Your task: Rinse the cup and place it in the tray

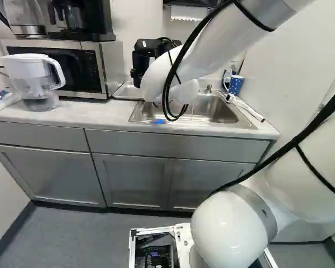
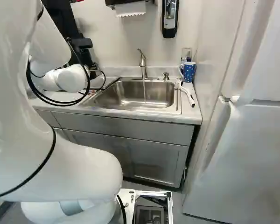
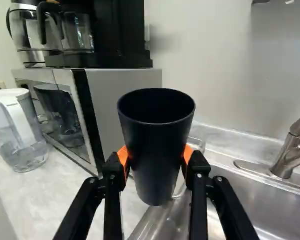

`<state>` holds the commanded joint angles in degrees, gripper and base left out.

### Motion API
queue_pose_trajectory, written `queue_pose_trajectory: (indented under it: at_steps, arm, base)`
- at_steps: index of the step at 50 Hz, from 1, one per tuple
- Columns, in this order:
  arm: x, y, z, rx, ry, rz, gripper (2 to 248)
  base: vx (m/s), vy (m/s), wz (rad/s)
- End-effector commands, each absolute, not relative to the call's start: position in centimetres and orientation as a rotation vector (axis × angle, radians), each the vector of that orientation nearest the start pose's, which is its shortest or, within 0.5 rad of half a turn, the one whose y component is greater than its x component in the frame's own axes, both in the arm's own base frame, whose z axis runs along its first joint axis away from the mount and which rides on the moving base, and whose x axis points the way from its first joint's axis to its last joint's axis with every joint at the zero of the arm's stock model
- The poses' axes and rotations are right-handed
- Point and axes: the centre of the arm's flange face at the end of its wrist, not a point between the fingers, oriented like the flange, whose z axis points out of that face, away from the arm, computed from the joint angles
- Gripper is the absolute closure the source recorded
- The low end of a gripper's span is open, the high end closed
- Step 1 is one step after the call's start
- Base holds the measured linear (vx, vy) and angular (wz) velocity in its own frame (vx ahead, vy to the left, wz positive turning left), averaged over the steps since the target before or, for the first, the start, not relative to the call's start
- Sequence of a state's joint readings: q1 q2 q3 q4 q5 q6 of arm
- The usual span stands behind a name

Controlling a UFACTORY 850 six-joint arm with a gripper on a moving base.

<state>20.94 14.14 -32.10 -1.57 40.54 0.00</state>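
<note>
"Where's the cup (image 3: pixel 156 150)?"

"Pinched in the jaws, upright beside the sink (image 2: pixel 126 93). Both orange pads (image 3: pixel 122 156) press its sides."

"Why there?"

"Probably to leave the mouth free for water. It narrows toward the base, so once wet it could slip downward."

"What's it made of?"

"Smooth matte black, perhaps plastic, round and handleless. The basin is brushed steel, the curved faucet (image 2: pixel 143 63) shinier."

"Is the water on?"

"A thin streak under the spout suggests so. Whether the cup's been rinsed, I can't tell. If not, it should go under that stream, then be tipped out."

"And the tray?"

"I can't make it out for certain."

"What's farther out?"

"A pale, faintly mottled countertop (image 1: pixel 106 113), with a clear, white-lidded pitcher (image 3: pixel 21 142) and a boxy microwave (image 3: pixel 115 100), maybe set aside from splashes. Past the basin, a glossy blue dotted mug (image 2: pixel 189 72)."
</note>
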Motion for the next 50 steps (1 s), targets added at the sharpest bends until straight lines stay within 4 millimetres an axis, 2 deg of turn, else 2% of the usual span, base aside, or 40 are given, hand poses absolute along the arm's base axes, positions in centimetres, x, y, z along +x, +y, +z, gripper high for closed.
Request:
queue_pose_trajectory:
  at_steps: [18, 50]
  arm:
    - [38.8, 12.2, 54.9, -2.123, -0.362, -1.998, 128]
    - [40.7, 7.8, 51.8, -2.267, -0.254, -1.979, 128]
  base:
    - [0.000, 0.000, 0.000]
    - [0.000, 0.000, 0.000]
